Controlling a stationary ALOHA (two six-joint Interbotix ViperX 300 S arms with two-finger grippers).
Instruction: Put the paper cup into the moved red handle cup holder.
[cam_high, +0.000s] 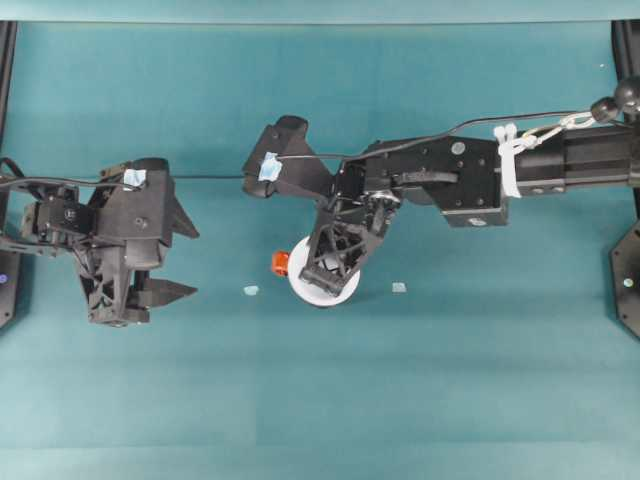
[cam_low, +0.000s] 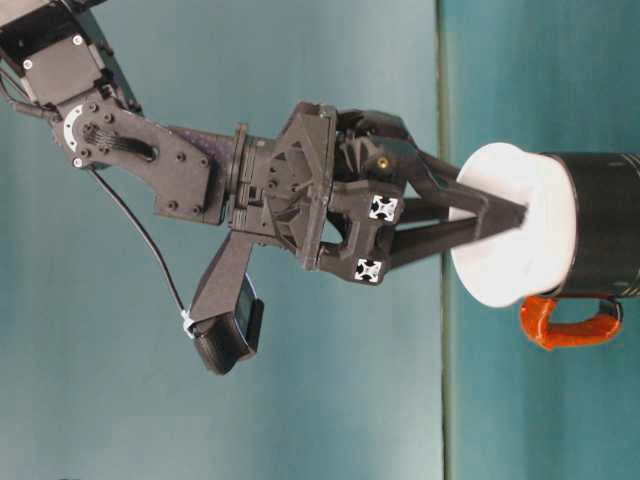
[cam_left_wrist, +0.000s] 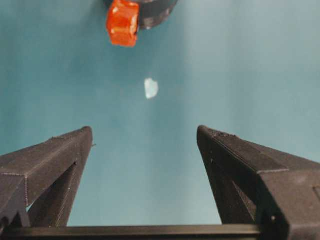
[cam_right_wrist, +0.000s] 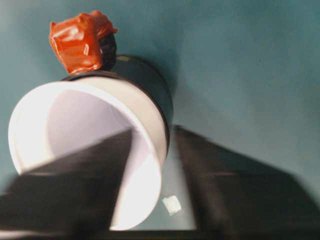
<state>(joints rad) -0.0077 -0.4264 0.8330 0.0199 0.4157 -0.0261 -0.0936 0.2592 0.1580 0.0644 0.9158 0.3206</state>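
The white paper cup (cam_high: 302, 287) sits inside the black red handle cup holder (cam_low: 606, 228), and its wide rim (cam_low: 508, 250) stands above the holder's top. The orange-red handle (cam_high: 280, 263) juts out on the left. My right gripper (cam_high: 326, 274) is slightly open astride the paper cup's rim. In the right wrist view one finger (cam_right_wrist: 80, 185) is inside the cup (cam_right_wrist: 60, 120) and the other is outside. My left gripper (cam_high: 190, 262) hangs open at the left, well apart from the holder (cam_left_wrist: 152, 12), with nothing between its fingers (cam_left_wrist: 55, 155).
Two small pale tape scraps lie on the teal table, one left of the holder (cam_high: 251, 290) and one right of it (cam_high: 399, 287). The right arm's body (cam_high: 470, 175) stretches in from the right edge. Black frame posts stand at both sides.
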